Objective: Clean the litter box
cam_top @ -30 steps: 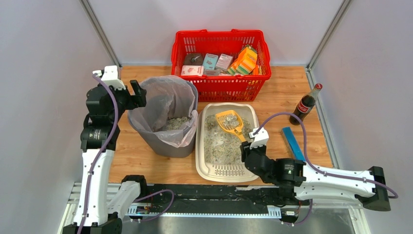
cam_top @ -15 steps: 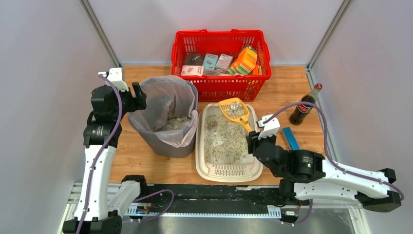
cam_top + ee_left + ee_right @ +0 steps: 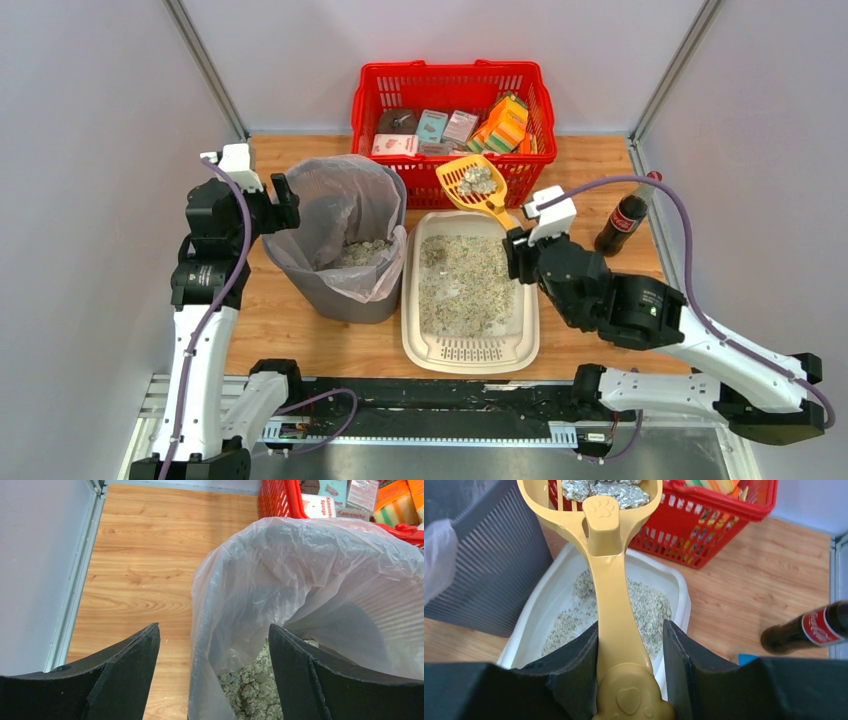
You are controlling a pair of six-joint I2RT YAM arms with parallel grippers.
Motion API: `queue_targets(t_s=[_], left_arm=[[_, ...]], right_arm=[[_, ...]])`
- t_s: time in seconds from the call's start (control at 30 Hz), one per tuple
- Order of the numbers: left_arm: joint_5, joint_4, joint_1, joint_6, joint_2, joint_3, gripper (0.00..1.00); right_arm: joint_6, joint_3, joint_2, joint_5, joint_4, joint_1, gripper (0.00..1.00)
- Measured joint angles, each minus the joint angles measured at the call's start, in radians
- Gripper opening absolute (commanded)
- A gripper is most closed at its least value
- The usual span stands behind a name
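The litter box point(image 3: 410, 300) is a cream tray of grey-white granules lying between the two arms, its slotted grate at the near end. My right gripper point(image 3: 515, 250) is shut on the handle of a yellow slotted scoop point(image 3: 473, 185), which is raised over the tray's far edge with grey clumps in its bowl. In the right wrist view the scoop point(image 3: 611, 580) runs up from my gripper point(image 3: 630, 630), above the litter box point(image 3: 546, 602). My left gripper point(image 3: 283, 195) is open at the left rim of the grey bin point(image 3: 340, 240). In the left wrist view it point(image 3: 214, 635) straddles the clear bag point(image 3: 310, 580).
A red mesh basket point(image 3: 450, 75) of boxes and sponges stands at the back, just beyond the scoop. A cola bottle point(image 3: 625, 215) stands right of the tray, close to my right arm. Litter clumps lie in the bottom of the bin.
My right gripper has lifted the scoop, loaded with clumps, out of the granules and away toward the tray's far edge. The left gripper has barely moved.
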Motion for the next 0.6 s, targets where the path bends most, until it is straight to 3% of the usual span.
queue_targets(t_s=[0.37,0.6], left_arm=[[-0.039,0.000,-0.027,0.021,-0.001,-0.013,0.72],[-0.048,-0.002,-0.044,0.026,0.013,-0.018,0.67]], right_arm=[[-0.287,0.280,0.261,-0.137,0.080,-0.039,0.00],[-0.542,0.341,0.370,-0.048,0.189,0.031,0.00]])
